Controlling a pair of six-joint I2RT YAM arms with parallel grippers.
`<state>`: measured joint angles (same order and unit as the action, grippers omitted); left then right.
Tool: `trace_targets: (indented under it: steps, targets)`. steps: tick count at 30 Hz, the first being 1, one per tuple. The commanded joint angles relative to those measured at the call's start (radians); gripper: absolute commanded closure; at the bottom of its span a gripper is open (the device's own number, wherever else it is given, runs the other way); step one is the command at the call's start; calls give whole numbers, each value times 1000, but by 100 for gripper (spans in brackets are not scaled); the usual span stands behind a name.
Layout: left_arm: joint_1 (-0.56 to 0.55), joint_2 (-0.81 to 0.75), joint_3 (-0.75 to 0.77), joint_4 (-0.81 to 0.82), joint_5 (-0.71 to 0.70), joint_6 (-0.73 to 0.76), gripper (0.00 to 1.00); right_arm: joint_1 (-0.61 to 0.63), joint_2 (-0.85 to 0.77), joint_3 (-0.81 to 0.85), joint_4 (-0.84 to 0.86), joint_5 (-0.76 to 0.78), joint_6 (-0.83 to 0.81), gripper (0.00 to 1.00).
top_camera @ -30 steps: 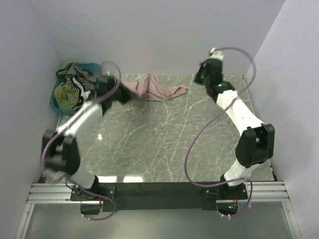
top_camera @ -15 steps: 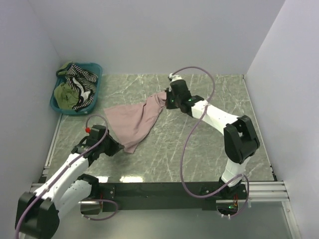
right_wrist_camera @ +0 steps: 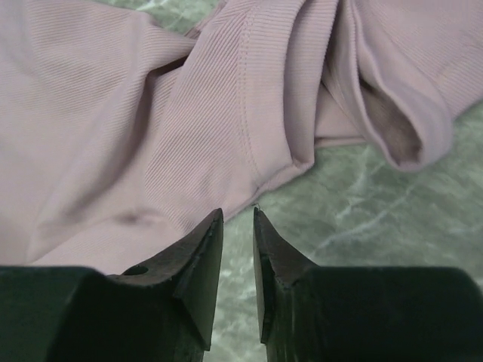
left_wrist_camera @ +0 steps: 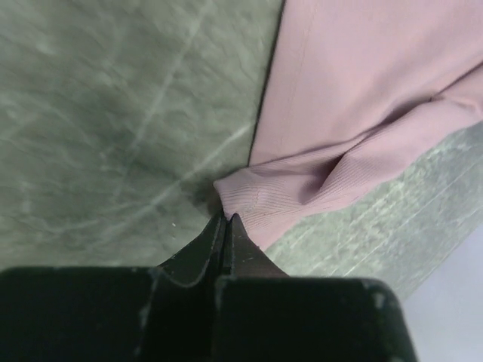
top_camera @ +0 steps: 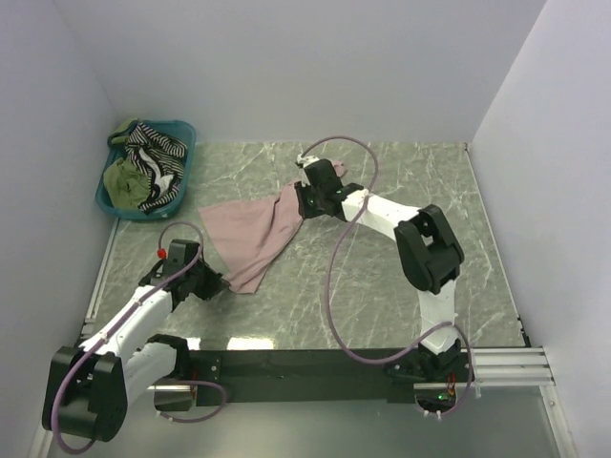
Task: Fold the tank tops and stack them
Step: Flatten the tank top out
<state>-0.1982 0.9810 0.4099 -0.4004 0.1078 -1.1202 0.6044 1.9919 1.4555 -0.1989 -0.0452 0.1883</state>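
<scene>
The dusty pink tank top (top_camera: 256, 229) lies spread on the marble table, running from the back middle down to the front left. My left gripper (top_camera: 218, 284) is shut on its near corner; in the left wrist view the closed tips (left_wrist_camera: 226, 219) pinch the ribbed pink hem (left_wrist_camera: 260, 204). My right gripper (top_camera: 304, 204) sits at the top's far end. In the right wrist view its jaws (right_wrist_camera: 238, 215) stand slightly apart with bare marble between them, just short of the pink cloth (right_wrist_camera: 151, 113). The striped top (top_camera: 158, 143) and the olive top (top_camera: 124, 179) lie in the basket.
The teal plastic basket (top_camera: 183, 162) stands at the back left corner by the wall. White walls close in the left, back and right of the table (top_camera: 382, 277). The arms' purple cables loop above the table.
The pink top has been dragged from a bunch at the back toward the front left and spread out. In the last half second my right gripper shifted a little left along its far end.
</scene>
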Motion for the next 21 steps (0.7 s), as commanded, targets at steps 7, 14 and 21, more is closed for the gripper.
trace_targets:
  steps: [7, 14, 21]
  targets:
    - [55, 5, 46, 34, 27, 72, 99, 1, 111, 160, -40, 79, -85, 55]
    - [75, 11, 44, 40, 43, 83, 99, -3, 185, 255, -73, 113, -118, 53]
    - [85, 12, 49, 40, 52, 92, 99, -9, 217, 269, -82, 61, -115, 53]
